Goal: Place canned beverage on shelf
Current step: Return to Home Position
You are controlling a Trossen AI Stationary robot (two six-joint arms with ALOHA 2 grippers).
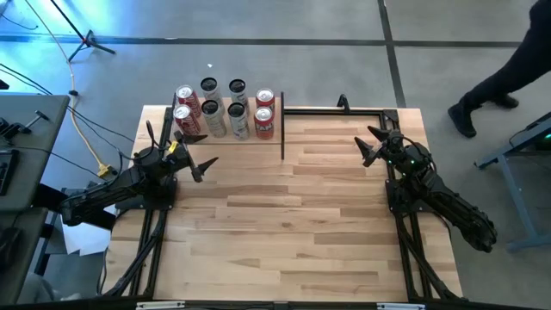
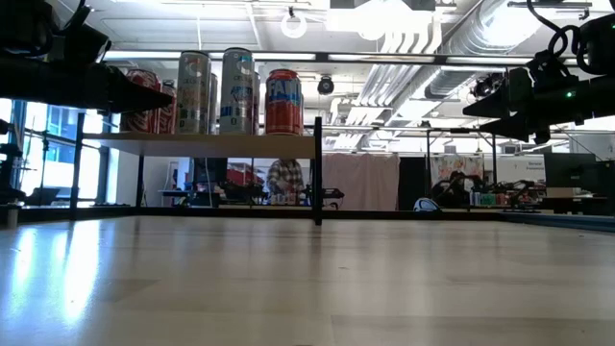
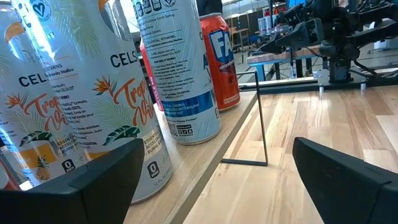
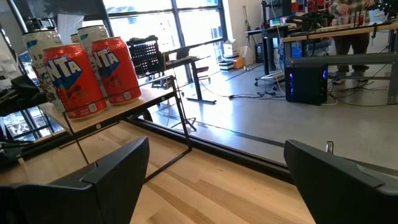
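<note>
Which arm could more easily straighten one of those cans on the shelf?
Left, probably. The left gripper hovers just in front of the shelf, its open fingers pointing right, past the cans. The right gripper is over the table's right side, farther from them.

Cans (image 1: pixel 237 112) in two rows on the shelf (image 2: pixel 211 144), at the table's (image 1: pixel 293 224) far-left corner.

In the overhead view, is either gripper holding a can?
No: the left gripper and right gripper are empty; every can stands on the shelf.
</note>
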